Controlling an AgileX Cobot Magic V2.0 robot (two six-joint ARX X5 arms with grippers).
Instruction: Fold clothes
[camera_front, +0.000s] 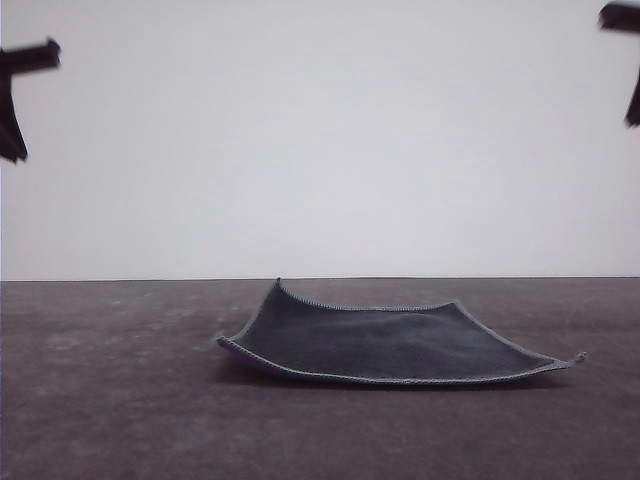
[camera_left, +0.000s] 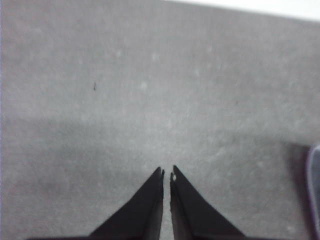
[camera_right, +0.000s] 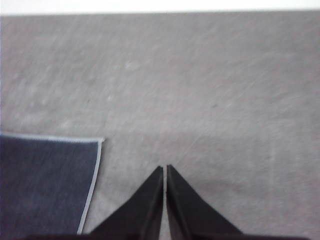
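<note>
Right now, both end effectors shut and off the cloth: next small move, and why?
Probably open the right end effector and lower it toward the cloth corner nearest it. The cloth lies unfolded, dark face up, hem edges curling; both the right and the left end effector are shut, holding nothing, over bare table.

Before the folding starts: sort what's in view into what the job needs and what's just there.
Needed for the job:
- cloth, lying spread dark face up, corners curling
- left gripper, shut, over bare table
- right gripper, shut, beside the cloth's hem

Just there:
- table
- pale wall
</note>
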